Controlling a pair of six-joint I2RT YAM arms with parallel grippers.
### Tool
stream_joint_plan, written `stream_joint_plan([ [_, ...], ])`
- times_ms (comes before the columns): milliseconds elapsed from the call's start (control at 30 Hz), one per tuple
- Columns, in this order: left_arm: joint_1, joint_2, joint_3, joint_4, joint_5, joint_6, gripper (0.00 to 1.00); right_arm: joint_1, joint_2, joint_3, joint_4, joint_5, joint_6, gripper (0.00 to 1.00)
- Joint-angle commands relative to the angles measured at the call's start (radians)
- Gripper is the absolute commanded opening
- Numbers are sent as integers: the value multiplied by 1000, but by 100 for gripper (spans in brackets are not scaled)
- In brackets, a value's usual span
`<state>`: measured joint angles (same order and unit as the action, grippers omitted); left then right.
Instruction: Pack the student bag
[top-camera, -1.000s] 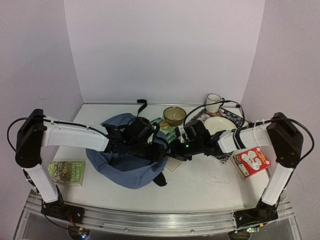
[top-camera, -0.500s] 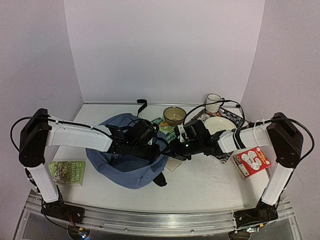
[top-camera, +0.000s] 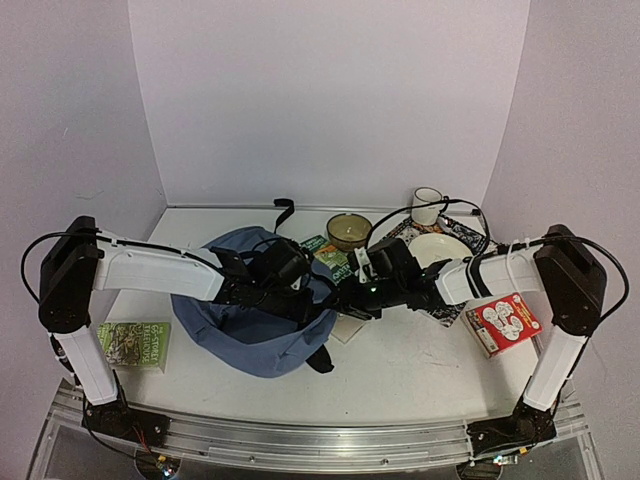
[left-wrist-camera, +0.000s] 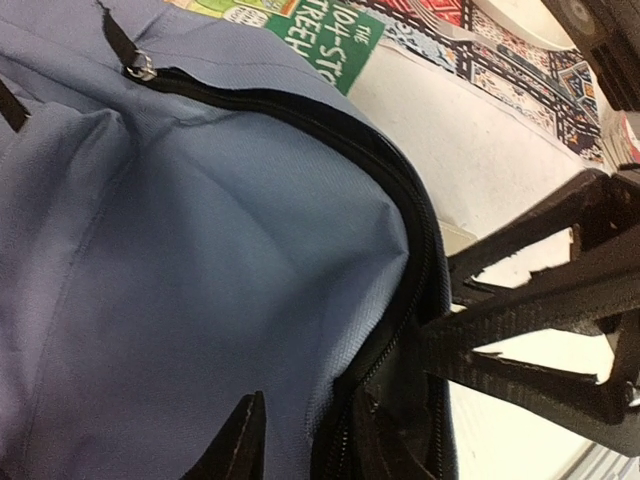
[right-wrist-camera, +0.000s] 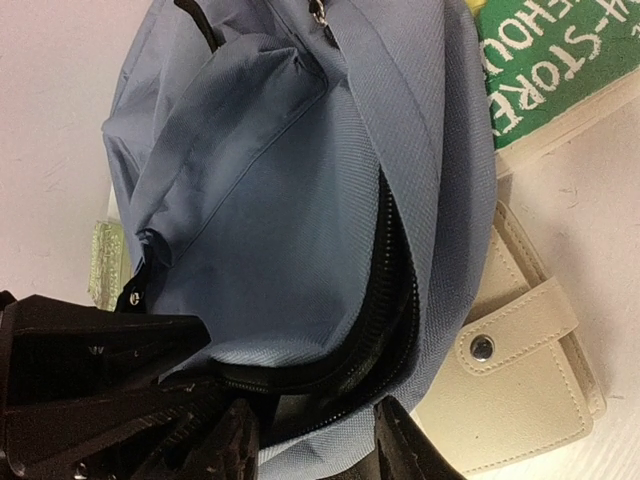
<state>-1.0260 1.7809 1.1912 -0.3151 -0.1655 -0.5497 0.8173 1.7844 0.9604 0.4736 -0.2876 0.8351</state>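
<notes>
Left gripper (left-wrist-camera: 305, 430) and right gripper (right-wrist-camera: 315, 420) each pinch the student bag (top-camera: 250, 340) at its zip (contents seemingly hidden).

The white bench (top-camera: 400, 372) carries the student bag (top-camera: 240, 335), slumped under both hands. A cream snap wallet (right-wrist-camera: 525, 385) lies beside the right hand (top-camera: 345, 303), touching the bag. 1 green book (top-camera: 335, 258) lies just beyond the left hand (top-camera: 318, 298). A 2nd green book (top-camera: 132, 342) lies well to that hand's left. An olive bowl (top-camera: 349, 232) stands beyond both hands. A patterned cloth (top-camera: 472, 238) and a red-and-white box (top-camera: 503, 322) lie to the right hand's right.
</notes>
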Motion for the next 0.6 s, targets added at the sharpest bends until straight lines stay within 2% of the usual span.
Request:
stream_joint_plan([
  [0, 1, -21, 16, -14, 80, 17, 34, 7, 17, 30, 17, -13, 7, 40],
  [233, 1, -3, 9, -13, 132, 26, 34, 9, 13, 22, 15, -7, 14, 42],
  [300, 1, -3, 3, -14, 114, 27, 27, 11, 14, 20, 15, -6, 16, 43],
  [467, 3, -67, 8, -33, 31, 47, 1, 15, 22, 9, 14, -8, 18, 45],
  [567, 4, -102, 43, -82, -31, 73, 0, 18, 31, -2, 15, -3, 20, 45],
])
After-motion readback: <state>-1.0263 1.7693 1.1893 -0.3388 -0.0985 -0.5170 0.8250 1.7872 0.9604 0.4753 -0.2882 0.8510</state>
